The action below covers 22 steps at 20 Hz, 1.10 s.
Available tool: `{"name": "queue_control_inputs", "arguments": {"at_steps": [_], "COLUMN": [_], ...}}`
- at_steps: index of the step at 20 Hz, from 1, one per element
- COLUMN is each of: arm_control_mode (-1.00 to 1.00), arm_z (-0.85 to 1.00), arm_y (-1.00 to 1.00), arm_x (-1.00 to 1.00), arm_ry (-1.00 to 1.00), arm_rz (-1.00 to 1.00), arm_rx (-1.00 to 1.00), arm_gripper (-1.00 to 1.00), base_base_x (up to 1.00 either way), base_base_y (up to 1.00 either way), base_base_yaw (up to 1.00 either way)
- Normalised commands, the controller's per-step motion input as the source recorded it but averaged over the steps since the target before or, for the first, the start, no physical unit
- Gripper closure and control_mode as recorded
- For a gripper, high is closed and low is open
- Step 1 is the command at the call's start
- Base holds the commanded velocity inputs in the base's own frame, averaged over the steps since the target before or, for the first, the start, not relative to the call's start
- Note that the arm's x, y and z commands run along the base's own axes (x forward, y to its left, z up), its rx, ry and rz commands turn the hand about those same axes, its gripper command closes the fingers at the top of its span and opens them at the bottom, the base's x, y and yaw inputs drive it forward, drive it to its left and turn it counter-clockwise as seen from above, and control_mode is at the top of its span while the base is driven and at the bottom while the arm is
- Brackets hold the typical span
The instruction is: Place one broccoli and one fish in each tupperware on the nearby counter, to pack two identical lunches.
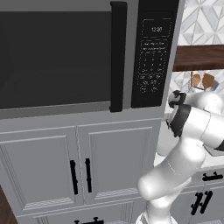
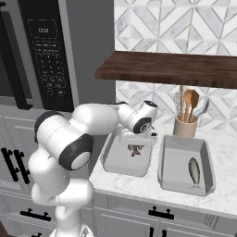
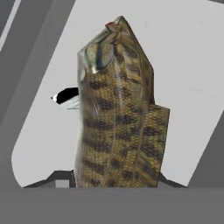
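Observation:
In the right base view my gripper hangs just above the floor of the left tupperware, shut on a brown speckled fish. The hand view looks along that fish, which stands upright between the fingers and hides most of them, with the pale-grey floor of the tupperware behind it. The right tupperware holds another fish lying lengthwise. Both trays rest side by side on the white marble counter. The broccoli is out of view.
A tan utensil crock with wooden spoons stands behind the right tray, under a dark wooden shelf. A black built-in microwave sits in the tall grey cabinet left of the counter. My own arm reaches across from the left.

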Motion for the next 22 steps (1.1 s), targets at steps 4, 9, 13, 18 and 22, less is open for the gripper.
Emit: {"name": "queue_control_inputs", "arguments": {"at_steps": [4, 9, 13, 18, 22], "arm_control_mode": [-1.0, -1.0, -1.0, -1.0, -1.0], "arm_z": [-0.35, -0.32, -0.04, -0.04, -0.04], "arm_y": [-0.33, 0.11, 0.12, 0.71, 0.46], "arm_x": [0.05, -0.02, -0.42, -0.62, 0.22], "arm_ry": [0.0, -0.12, -0.19, -0.31, -0.06], "arm_rz": [0.08, 0.02, -0.05, -0.1, -0.07], "arm_rx": [0.03, 0.01, 0.0, -0.04, -0.01], "arm_gripper": [1.0, 1.0, 1.0, 1.0, 1.0], "base_base_x": [0.0, 0.0, 0.0, 0.0, 0.0], "base_base_y": [0.0, 0.0, 0.0, 0.0, 0.0], "base_base_yaw": [0.0, 0.0, 0.0, 0.0, 0.0]}}
